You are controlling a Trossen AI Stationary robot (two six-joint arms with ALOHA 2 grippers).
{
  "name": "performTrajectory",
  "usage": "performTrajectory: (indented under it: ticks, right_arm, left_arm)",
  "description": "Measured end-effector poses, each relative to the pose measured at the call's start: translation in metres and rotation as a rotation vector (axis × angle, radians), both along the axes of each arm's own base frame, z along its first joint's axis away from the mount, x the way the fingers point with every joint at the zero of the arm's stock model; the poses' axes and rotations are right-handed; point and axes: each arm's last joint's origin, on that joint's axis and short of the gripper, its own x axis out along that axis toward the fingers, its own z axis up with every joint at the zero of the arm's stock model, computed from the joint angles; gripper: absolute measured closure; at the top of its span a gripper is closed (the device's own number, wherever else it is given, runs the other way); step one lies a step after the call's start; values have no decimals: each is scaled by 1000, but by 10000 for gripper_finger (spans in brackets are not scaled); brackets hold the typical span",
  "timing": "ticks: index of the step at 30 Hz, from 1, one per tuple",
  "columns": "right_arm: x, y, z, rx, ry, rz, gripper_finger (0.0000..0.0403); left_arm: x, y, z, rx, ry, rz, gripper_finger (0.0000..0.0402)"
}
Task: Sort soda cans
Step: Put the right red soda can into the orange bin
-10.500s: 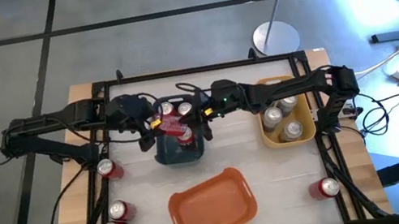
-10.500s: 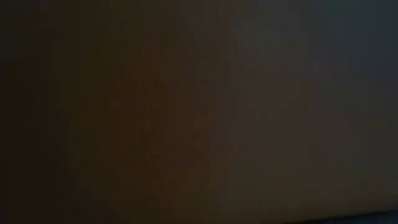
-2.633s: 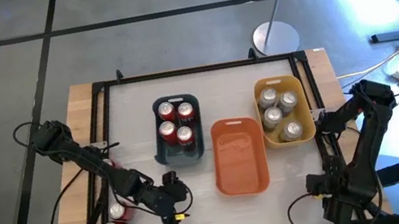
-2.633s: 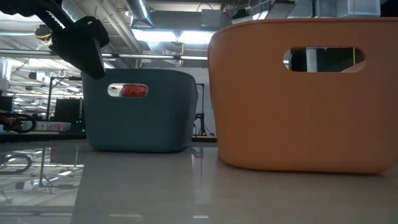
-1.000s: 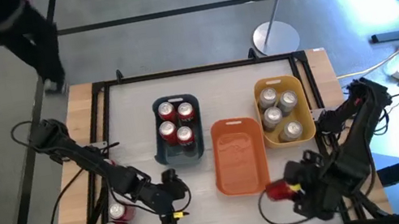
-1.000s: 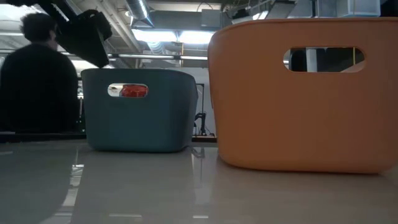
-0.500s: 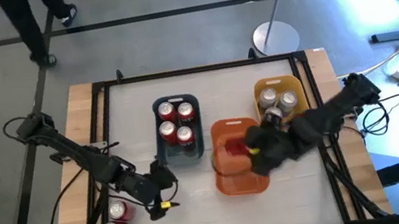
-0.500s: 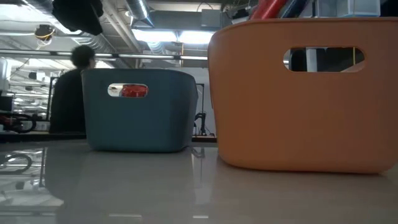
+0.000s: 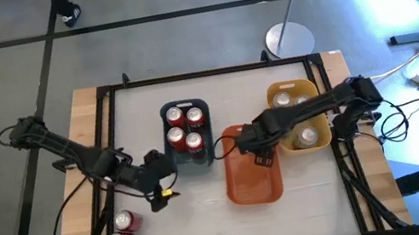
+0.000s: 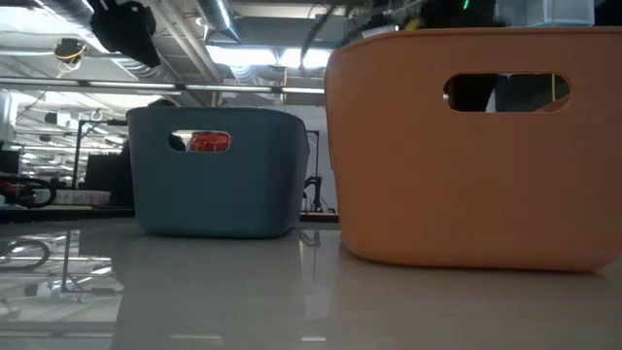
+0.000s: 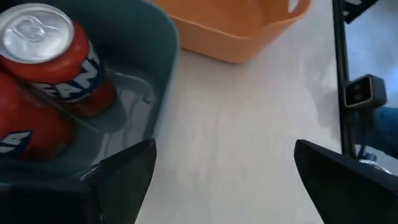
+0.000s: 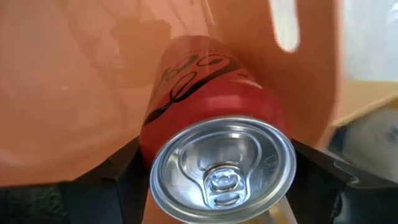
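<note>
Red can (image 12: 214, 155) clamped in right pincer (image 9: 255, 148) over orange bin (image 9: 254, 186)

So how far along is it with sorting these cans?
Roughly two thirds done. Four red cans stand in the blue bin and four silver cans in the yellow bin. The right gripper holds another red can over the orange bin. Three red cans on the table are left; the left gripper, open and empty, hangs near them.

Red can (image 11: 53, 62), left wrist view: white letters, partly cut off, not readable.
Red can (image 12: 214, 124), right wrist view: dark script, illegible.
</note>
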Motion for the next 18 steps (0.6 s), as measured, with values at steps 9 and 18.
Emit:
performTrajectory:
  ticks: [9,18]
  right_arm:
    - [6,-9,-25,6,30,60,88]
    - [3,-9,8,-2,-9,101,19]
  left_arm:
    - [4,10,-1,13,12,37,34]
    - [-5,31,20,36,135,150,34]
